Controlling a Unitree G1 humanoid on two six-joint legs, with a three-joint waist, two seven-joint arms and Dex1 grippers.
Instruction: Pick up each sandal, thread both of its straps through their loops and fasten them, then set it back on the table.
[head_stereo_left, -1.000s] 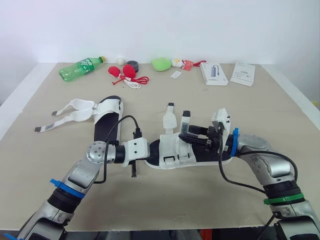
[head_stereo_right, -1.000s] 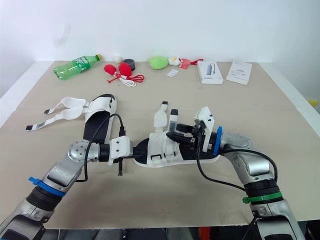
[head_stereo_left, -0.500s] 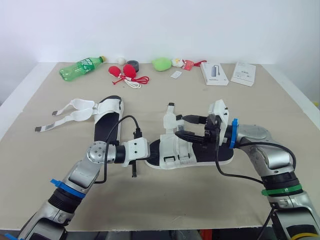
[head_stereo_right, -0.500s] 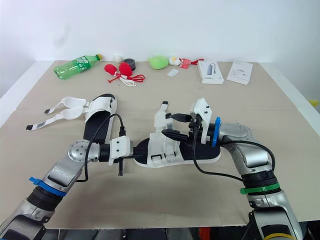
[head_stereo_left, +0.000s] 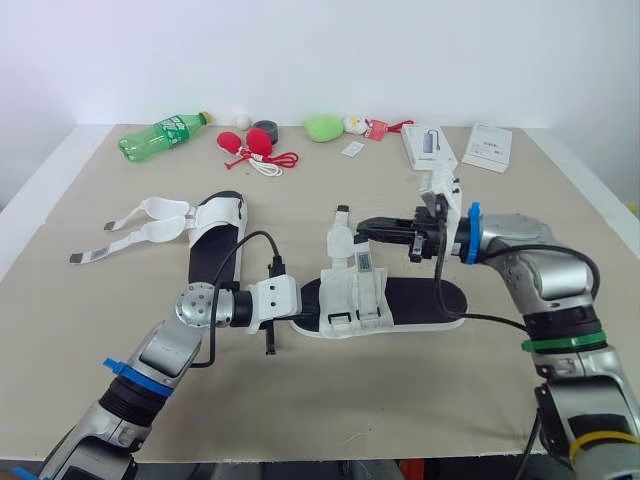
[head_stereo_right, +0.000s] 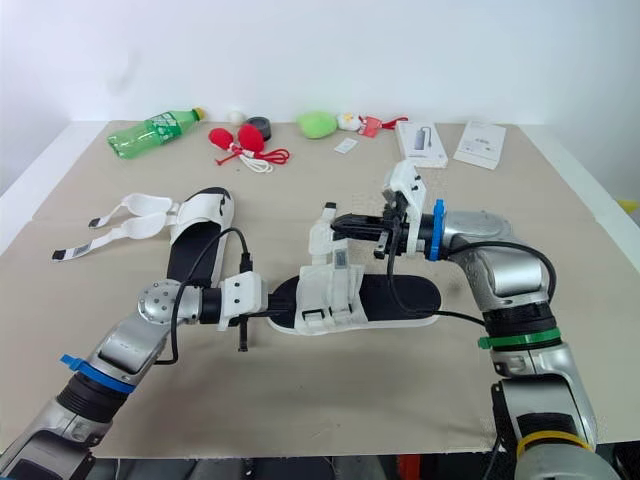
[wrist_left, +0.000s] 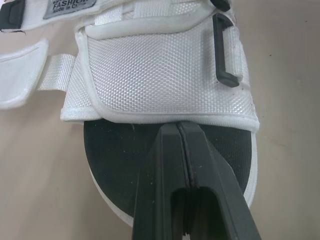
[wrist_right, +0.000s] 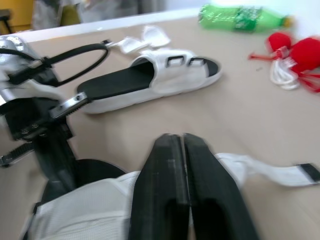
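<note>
The work is on the near sandal (head_stereo_left: 400, 300), which lies flat on the tabletop (head_stereo_left: 450, 390) in front of the robot, toe toward the left arm. It appears to be partway through the strap-fastening step. The labelled strap (head_stereo_left: 363, 265) lies folded down across the white mesh upper. The other strap (head_stereo_left: 340, 238) rises free behind the upper, its black tip loose and through nothing. The left end effector (wrist_left: 178, 125) has its fingers pressed together, laid on the black footbed at the toe with the tips against the edge of the upper. This looks like pinning the sandal down rather than gripping it. The right end effector (wrist_right: 175, 137) is also pressed together with nothing visible between its fingers, and it hangs above the upper just beside the root of the free strap. Whether it touches the strap cannot be told. The next move probably calls for the right fingers to spread, go to the end of the labelled strap and press it down on the upper, while the left arm steadies the toe. The far sandal (head_stereo_left: 215, 240) waits on the robot's left with both open straps (head_stereo_left: 140, 225) splayed on the tabletop.
</note>
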